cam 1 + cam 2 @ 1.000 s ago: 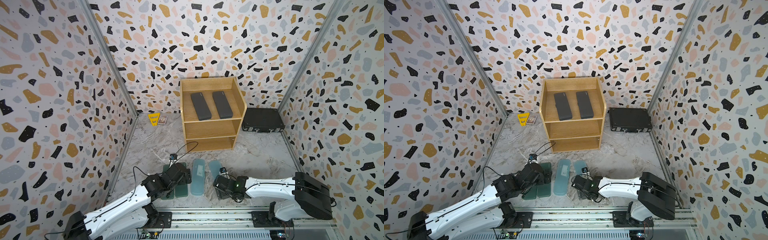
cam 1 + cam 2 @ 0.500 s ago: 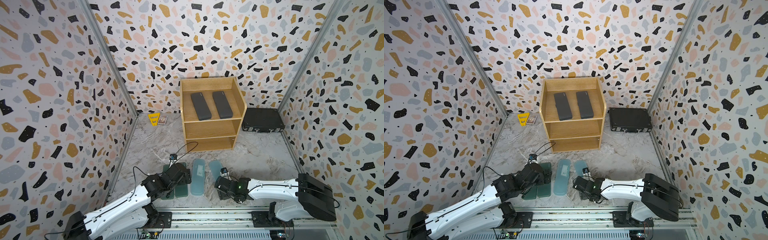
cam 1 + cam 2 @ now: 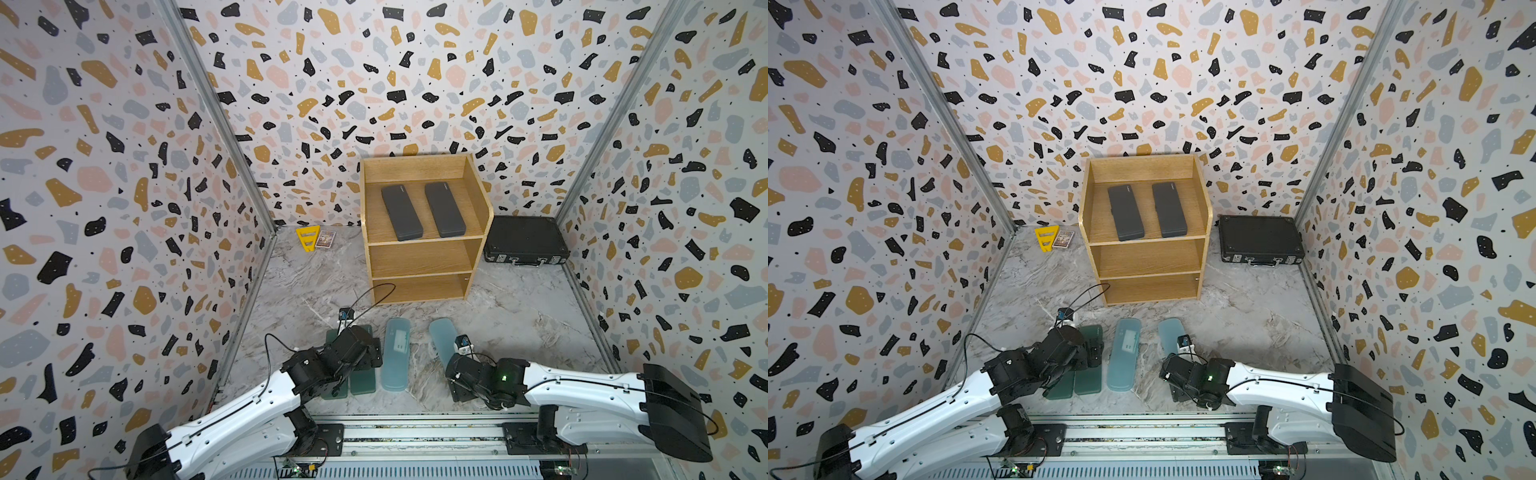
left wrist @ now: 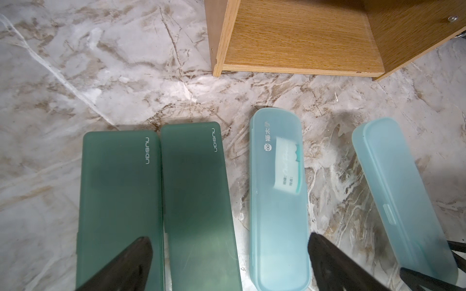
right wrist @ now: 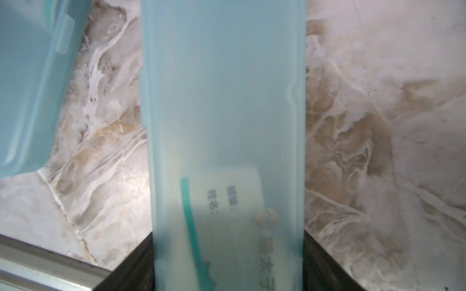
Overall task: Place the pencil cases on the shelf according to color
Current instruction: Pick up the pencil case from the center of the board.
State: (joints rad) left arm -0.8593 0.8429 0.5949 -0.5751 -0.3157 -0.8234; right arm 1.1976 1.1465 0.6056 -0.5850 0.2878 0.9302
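the shelf [image 3: 419,259] stands at the far side of the table [image 3: 519,316]. two black cases [image 3: 402,212] lie side by side on its top tier.

both top views show the arms, but the wrists hide the fingers.

the left wrist view shows the left fingers [image 4: 131,262] spread wide and grasping nothing. they sit above two touching green cases [image 4: 118,191], with the mid blue case [image 4: 277,201] just beside.

the right wrist view shows the right fingers [image 5: 136,272] clamped on both long edges of the right blue case [image 5: 227,100]. a label reads through the plastic. in a top view this case [image 3: 442,345] looks plain, its near end under the wrist.
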